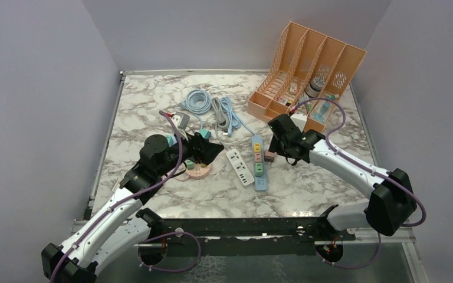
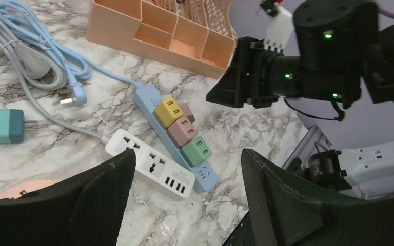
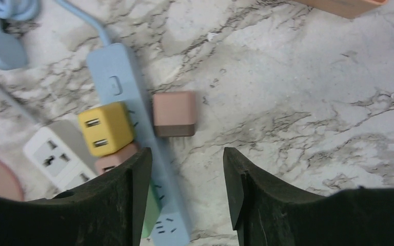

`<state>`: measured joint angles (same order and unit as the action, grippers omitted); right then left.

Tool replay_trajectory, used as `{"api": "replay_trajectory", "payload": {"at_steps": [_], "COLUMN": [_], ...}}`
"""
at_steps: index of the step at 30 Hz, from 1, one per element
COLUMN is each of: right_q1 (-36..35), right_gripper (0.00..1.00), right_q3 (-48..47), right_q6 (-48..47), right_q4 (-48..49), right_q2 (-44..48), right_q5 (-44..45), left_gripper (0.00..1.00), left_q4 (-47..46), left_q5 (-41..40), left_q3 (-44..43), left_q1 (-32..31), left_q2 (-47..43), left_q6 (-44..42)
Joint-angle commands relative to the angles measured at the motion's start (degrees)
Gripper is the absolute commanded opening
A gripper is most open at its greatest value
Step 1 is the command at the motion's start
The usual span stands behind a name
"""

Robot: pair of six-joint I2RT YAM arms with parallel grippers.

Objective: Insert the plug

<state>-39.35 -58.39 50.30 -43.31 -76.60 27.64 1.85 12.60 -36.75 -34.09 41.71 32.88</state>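
Observation:
A blue power strip [image 1: 260, 164] lies mid-table with yellow [image 2: 168, 111], pink [image 2: 182, 130] and green [image 2: 196, 150] cube adapters plugged into it. A loose pink-brown cube plug [image 3: 173, 114] lies on the marble touching the strip's right side; it also shows in the top view [image 1: 269, 156]. My right gripper [image 3: 187, 151] is open and empty just above the loose plug, and the strip [image 3: 115, 82] runs under its left finger. My left gripper [image 2: 187, 154] is open and empty, left of the strip near the white power strip [image 2: 154, 166].
An orange file organiser [image 1: 307, 71] stands at the back right. Coiled blue and grey cables [image 1: 203, 103] lie behind the strips. A round pink socket [image 1: 197, 171] sits under my left gripper. A teal adapter [image 2: 0, 125] lies to the left.

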Motion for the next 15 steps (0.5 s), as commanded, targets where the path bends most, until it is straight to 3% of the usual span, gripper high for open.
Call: {"api": "replay_trajectory", "payload": {"at_steps": [1,7,15], "right_q1": [4.50,5.73,5.86], "right_gripper": [0.58,0.61,0.61], "right_q3": [4.52,3.90,1.52], "right_q6": [-3.23,-7.83,-8.66], "right_q4": [10.06,17.51,17.84], "right_q2": [-2.48,-9.30,-16.47], "right_q5": [-5.65,-10.06,-9.76], "left_gripper": [0.77,0.77,0.77], "left_q4": [-5.43,-6.31,-6.22], "left_q5": [6.00,5.76,4.22], "left_q3": [1.13,1.68,1.68], "left_q1": [0.25,0.26,0.25], "left_q2": [0.19,0.88,1.97], "left_q6": [-0.41,-0.70,-1.11]}}
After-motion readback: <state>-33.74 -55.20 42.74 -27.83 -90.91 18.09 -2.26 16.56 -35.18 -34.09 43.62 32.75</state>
